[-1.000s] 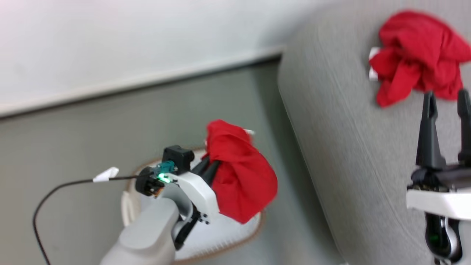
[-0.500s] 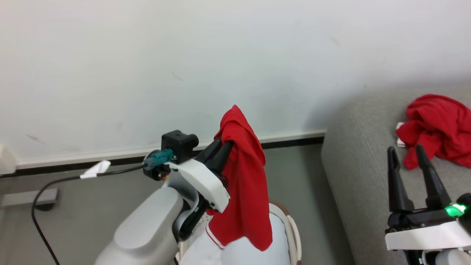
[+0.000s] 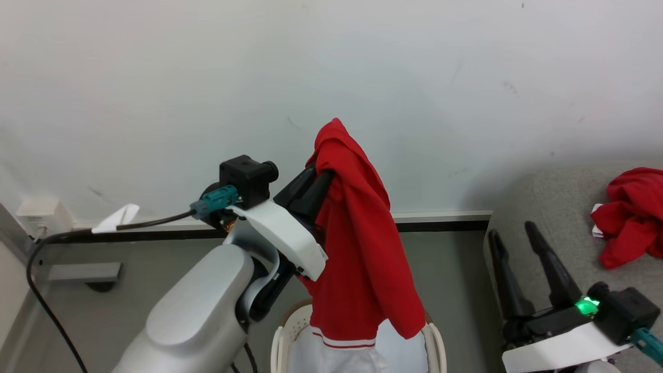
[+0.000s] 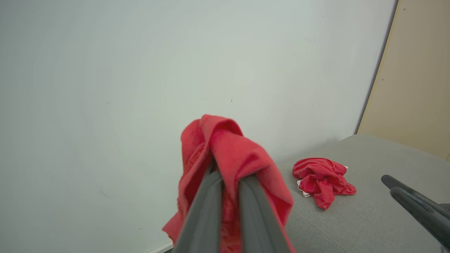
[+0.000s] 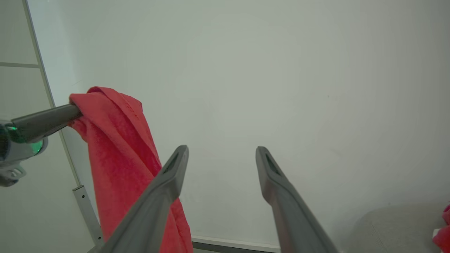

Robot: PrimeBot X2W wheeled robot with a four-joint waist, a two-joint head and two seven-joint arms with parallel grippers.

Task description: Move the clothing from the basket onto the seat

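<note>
My left gripper (image 3: 323,178) is shut on the top of a bright red garment (image 3: 362,248), which hangs long and limp above the basket (image 3: 279,336). The garment's white-striped hem reaches the basket's mouth, where a white piece (image 3: 311,357) lies. In the left wrist view the cloth (image 4: 228,144) drapes over my left gripper (image 4: 230,175). Another red bundle of clothing (image 3: 629,217) rests on the grey seat (image 3: 544,207) at the right. My right gripper (image 3: 510,230) stands open and empty by the seat's near edge; in its own view (image 5: 221,149) the jaws are wide apart.
A white wall with a dark baseboard (image 3: 440,225) runs behind. A black cable (image 3: 46,311) trails from my left wrist past a wall socket (image 3: 39,215). A beige panel (image 4: 415,88) stands beyond the seat (image 4: 369,211). Grey floor lies between the basket and the seat.
The head camera has tilted up and swung. My left gripper has lifted the red garment higher, so it now hangs full length over the basket. The right gripper stays open.
</note>
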